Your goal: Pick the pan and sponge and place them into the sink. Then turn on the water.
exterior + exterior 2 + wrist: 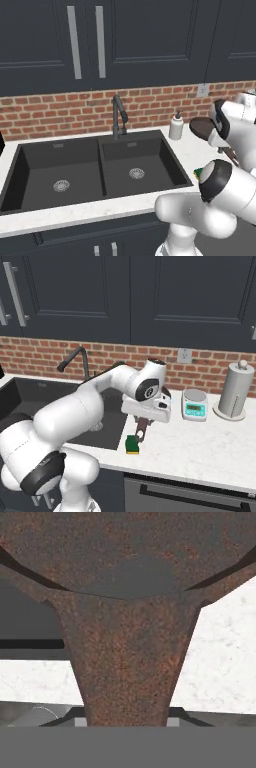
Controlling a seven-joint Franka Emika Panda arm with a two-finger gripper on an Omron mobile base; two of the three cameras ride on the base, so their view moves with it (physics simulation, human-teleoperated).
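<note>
Gripping pan (130,637) handle, claw (141,435) above white marble counter (210,451); brick backsplash (50,112).

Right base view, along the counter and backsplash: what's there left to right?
Faucet → sponge → wall outlet → kitchen scale → paper towel roll.

White arm bent low over its base, claw (142,432) clamped, pointing down.
</note>
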